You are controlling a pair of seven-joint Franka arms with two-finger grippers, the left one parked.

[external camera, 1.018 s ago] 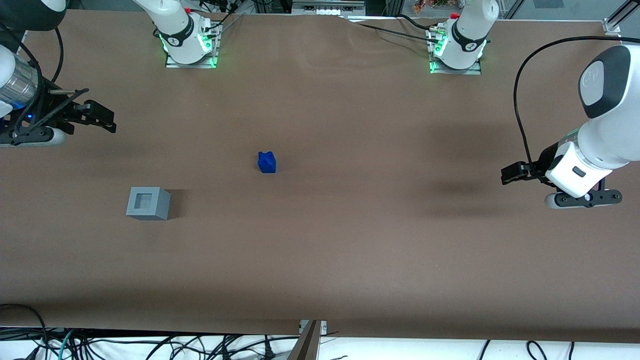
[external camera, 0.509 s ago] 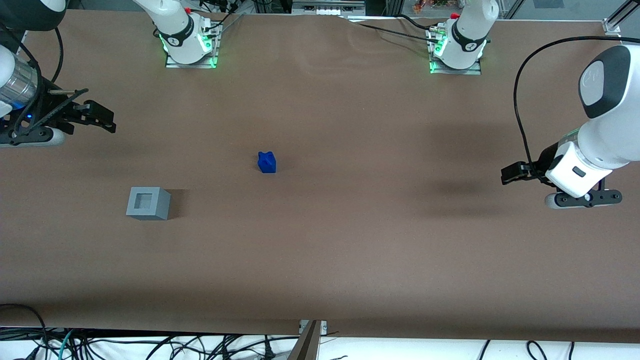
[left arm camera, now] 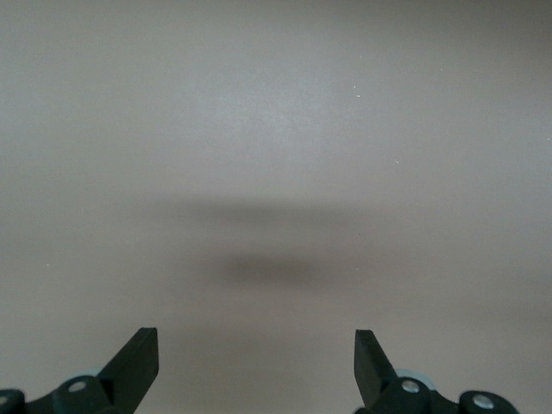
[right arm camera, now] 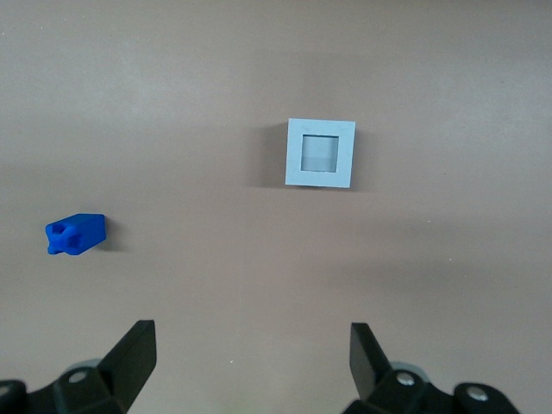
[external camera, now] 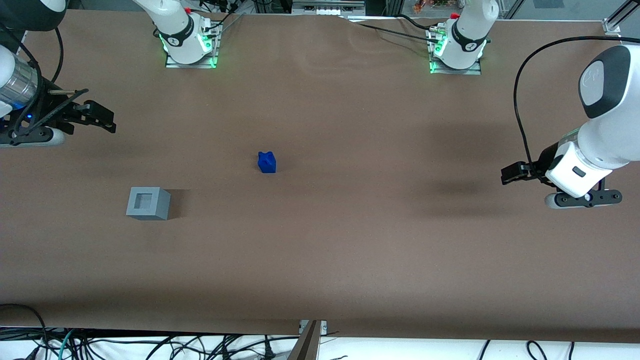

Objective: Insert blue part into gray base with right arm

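Brown paper covers the whole table (external camera: 350, 240), and on it lie only two small objects. From the front, the blue part (external camera: 266, 162) sits near the middle of the table, alone, with its notched top upward. The gray base (external camera: 148, 203) stands at about eight o'clock from the blue part, nearer to the front camera and more toward the working arm's end of the table. The two are well apart, and the square recess of the base is turned up with nothing in it.

The right arm (external camera: 20, 85) comes in at the working arm's end of the table. Its gripper (external camera: 102, 120) hangs in the air above the brown surface, at about ten o'clock from the gray base and well apart from both objects. The wrist camera of this arm looks down on the blue part (right arm camera: 76, 234) and the gray base (right arm camera: 320, 153); the two black fingers (right arm camera: 131, 352) stand wide apart with only bare table between them, holding nothing. How high the gripper hangs above the table, I cannot say for sure.
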